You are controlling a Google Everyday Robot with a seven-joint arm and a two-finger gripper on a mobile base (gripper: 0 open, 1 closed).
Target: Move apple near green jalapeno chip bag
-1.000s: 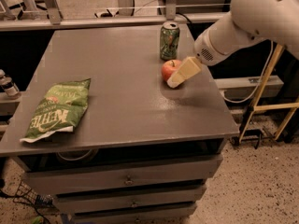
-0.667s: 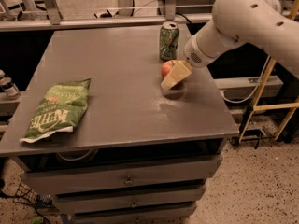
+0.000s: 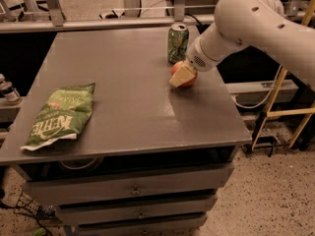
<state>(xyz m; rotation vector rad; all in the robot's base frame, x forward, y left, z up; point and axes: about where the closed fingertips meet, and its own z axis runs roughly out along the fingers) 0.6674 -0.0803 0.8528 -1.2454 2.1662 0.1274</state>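
Cream-coloured, the gripper (image 3: 180, 76) is pressed against the left face of the apple (image 3: 191, 77), low over the bench (image 3: 128, 82) near its right edge, toward the far right corner. Whether it has hold of the apple I cannot tell, since its body hides the contact.

The can (image 3: 177, 43) stands upright just behind the apple, near the far edge. The bag (image 3: 61, 114) lies flat at the near left corner, along the left edge and well apart from the apple.

As I judge it, a weak or off-centre hold is the main risk. The apple is round and could roll toward the right edge and drop off. The can is so near that a swing of the arm could tip it. The carry crosses most of the bench, so a slip midway would leave the apple short of the bag.

The count is one gripper, one apple, one can, one bag and one bench.
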